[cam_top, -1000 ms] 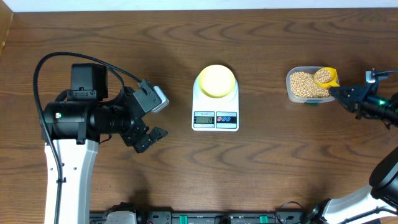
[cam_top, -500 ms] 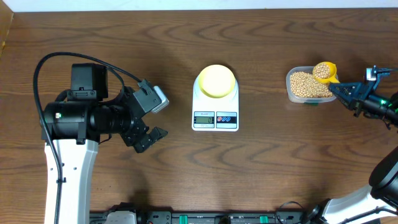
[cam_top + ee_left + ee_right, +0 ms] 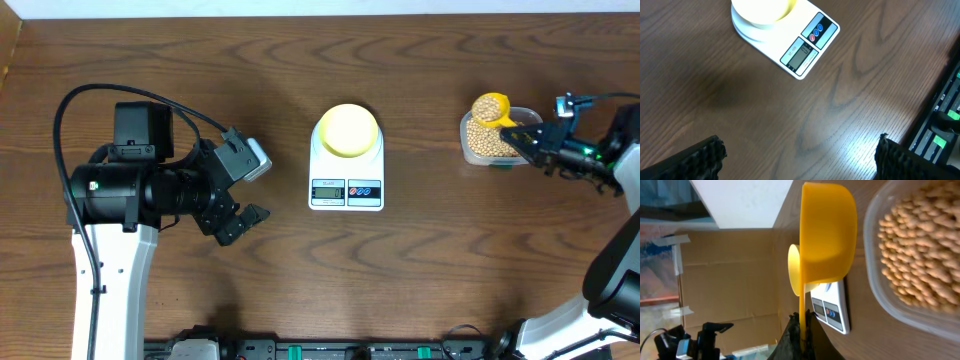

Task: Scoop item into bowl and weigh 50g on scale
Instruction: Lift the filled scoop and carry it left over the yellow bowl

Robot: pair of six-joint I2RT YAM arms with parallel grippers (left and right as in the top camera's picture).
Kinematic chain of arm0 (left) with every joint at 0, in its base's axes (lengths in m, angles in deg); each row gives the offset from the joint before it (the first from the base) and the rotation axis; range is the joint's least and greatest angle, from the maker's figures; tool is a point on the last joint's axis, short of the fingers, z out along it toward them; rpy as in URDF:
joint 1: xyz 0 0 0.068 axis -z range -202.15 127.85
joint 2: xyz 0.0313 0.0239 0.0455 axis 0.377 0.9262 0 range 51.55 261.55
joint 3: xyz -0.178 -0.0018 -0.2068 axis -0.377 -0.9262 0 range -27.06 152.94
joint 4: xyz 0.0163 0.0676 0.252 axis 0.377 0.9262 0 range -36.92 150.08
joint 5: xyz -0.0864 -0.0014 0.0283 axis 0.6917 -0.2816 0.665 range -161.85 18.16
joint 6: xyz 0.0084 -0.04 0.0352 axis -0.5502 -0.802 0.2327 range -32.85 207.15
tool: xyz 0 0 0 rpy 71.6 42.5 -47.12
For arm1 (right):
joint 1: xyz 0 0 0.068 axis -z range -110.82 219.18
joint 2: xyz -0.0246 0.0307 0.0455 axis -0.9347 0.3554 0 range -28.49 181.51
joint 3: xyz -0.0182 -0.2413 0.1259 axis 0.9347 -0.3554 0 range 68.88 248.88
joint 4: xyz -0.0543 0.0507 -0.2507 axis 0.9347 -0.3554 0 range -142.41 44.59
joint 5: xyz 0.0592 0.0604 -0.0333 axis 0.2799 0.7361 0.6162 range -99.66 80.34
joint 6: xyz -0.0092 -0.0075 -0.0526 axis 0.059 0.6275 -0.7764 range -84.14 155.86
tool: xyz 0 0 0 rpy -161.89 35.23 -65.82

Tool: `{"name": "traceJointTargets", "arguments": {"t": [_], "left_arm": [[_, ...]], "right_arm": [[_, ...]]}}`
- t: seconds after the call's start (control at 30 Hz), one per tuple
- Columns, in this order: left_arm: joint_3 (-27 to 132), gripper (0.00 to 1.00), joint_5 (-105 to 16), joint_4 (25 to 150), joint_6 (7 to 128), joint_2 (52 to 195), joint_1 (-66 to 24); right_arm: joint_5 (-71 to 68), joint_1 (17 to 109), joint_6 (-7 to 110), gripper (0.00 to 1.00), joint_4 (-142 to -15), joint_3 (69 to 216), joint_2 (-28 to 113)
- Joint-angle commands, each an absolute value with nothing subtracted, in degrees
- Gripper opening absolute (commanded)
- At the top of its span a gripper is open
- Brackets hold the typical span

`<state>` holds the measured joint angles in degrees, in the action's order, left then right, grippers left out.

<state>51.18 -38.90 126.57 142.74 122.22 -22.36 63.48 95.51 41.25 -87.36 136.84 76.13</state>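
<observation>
The pale-yellow bowl [image 3: 348, 129] sits on the white scale [image 3: 346, 186] at the table's centre; both also show in the left wrist view, bowl [image 3: 762, 11] and scale [image 3: 807, 45]. Tan beans [image 3: 490, 142] fill a clear tub [image 3: 467, 146] at the right; the beans also show in the right wrist view [image 3: 915, 265]. My right gripper [image 3: 527, 144] is shut on the handle of a yellow measuring spoon [image 3: 492, 108] heaped with beans, held above the tub's left end; the spoon also shows in the right wrist view [image 3: 827, 235]. My left gripper [image 3: 247, 200] is open and empty, left of the scale.
The table's back edge runs along the top. A dark rail with cables [image 3: 330, 350] lies along the front edge. The left arm's body [image 3: 130, 190] stands over the left side.
My right gripper has lifted the spoon out of the tub with beans in it and carried it left, toward the scale. The left arm has not moved.
</observation>
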Motion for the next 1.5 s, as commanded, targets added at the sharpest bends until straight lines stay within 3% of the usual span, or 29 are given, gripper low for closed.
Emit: {"name": "traceJointTargets", "arguments": {"t": [0.0,0.77,1.47], "left_arm": [[51.09,0.98,-37.98,126.77,143.68,122.07,-22.36],[51.09,0.98,-37.98,126.77,143.68,122.07,-22.36],[51.09,0.98,-37.98,126.77,143.68,122.07,-22.36]], "right_arm": [[65.93,91.70,46.26,0.01,-83.78,136.54,76.63],[63.90,72.19,66.06,0.01,-60.98,136.54,76.63],[52.93,59.84,59.92,0.01,-60.39,136.54,76.63]]}}
